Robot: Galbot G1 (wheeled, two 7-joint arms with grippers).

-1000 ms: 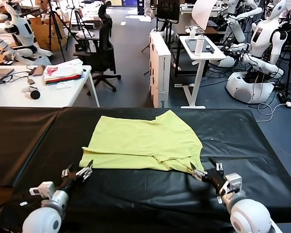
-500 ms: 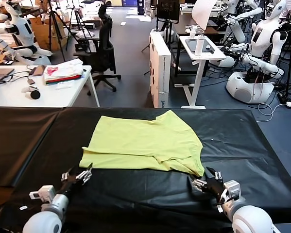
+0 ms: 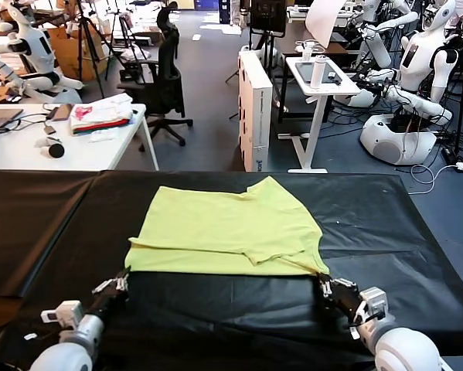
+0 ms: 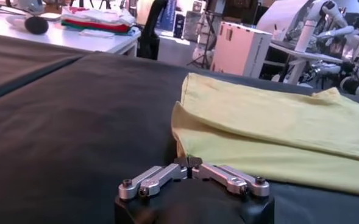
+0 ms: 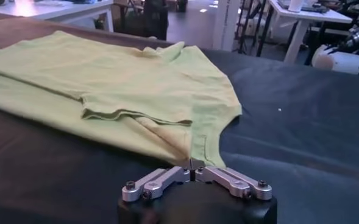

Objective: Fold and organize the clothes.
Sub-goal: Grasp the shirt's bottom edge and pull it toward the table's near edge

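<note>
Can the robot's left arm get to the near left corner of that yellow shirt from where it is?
Probably yes. The left gripper sits on the black table right at the near left corner of the shirt, fingers closed, with the cloth between them. The right gripper is at the other near corner.

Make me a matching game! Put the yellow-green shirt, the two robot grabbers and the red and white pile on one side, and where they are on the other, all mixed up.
Things:
1. T-shirt
2. left gripper
3. right gripper
4. pile of red, white and pink fabric

Places:
A. white table behind
B. shirt's near right corner
C. spread on the black table
D. shirt's near left corner

Pairs: 1-C, 2-D, 3-B, 4-A
</note>
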